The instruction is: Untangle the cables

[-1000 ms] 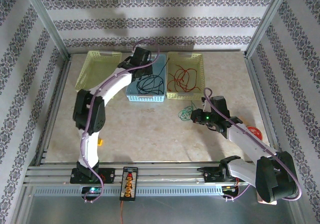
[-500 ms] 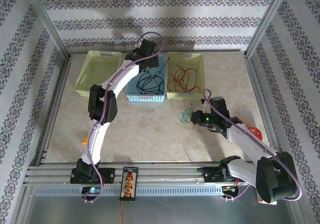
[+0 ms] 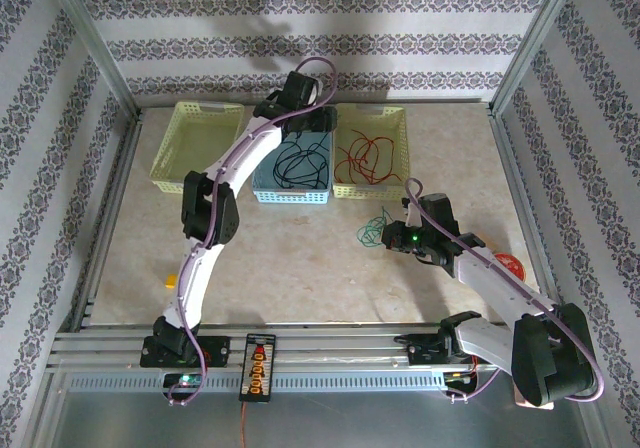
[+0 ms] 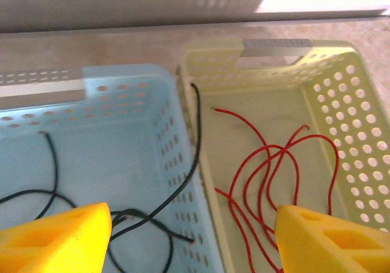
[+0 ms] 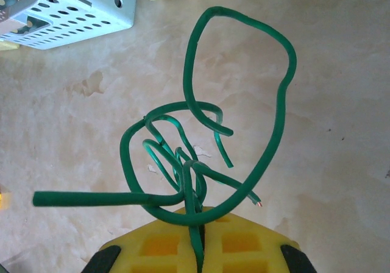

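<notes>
Green cables (image 5: 201, 157) form a tangled bunch, and my right gripper (image 5: 201, 239) is shut on one strand of it, held above the table. From above, that gripper (image 3: 392, 236) sits right of the green cables (image 3: 372, 226). Black cables (image 4: 55, 191) lie in the blue basket (image 4: 122, 84); one black end hangs over its wall. Red cables (image 4: 274, 169) lie in the yellow basket (image 4: 341, 72). My left gripper (image 4: 194, 239) hangs open over the wall between these two baskets with nothing between its fingers (image 4: 58, 239). In the top view it (image 3: 318, 120) is at the back.
Another yellow basket (image 3: 170, 158) stands at the back left. A small black device (image 3: 259, 366) with a red lead lies on the front rail. A red round object (image 3: 508, 264) sits at the right edge, a small orange piece (image 3: 171, 280) at the left.
The left arm has stretched out and its gripper has moved right, from over the blue basket toward the yellow basket with the red cables. The right arm has held still.
</notes>
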Available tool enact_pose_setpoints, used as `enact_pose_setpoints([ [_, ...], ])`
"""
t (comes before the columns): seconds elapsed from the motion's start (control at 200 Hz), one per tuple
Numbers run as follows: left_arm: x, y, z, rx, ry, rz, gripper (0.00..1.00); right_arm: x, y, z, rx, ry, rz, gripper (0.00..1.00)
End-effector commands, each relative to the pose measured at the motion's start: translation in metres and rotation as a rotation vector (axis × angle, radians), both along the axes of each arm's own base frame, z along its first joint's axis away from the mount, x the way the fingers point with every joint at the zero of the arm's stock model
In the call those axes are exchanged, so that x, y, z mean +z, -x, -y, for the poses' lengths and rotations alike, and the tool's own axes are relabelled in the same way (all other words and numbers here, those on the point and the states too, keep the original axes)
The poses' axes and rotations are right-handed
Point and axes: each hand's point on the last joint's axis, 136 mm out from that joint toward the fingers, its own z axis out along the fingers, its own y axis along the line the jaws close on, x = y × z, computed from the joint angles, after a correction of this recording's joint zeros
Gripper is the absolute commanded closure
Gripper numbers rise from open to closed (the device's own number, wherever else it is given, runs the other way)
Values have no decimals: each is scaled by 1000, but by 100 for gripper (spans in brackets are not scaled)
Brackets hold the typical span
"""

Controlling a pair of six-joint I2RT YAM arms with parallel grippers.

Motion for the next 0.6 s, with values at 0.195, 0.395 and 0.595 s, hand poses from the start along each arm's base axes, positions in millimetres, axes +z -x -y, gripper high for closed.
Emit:
enact_pose_setpoints([
  [0.195,-29,-18,27,-98,57,20,31,11,-6,0,4,22,33,99],
  [0.395,-42,-27,24,-69,57,28,46,10,-6,1,3,26,27,99],
  [0.595,-43,-34,24,-53,91,37,59,10,-6,2,-2,31,25,99],
])
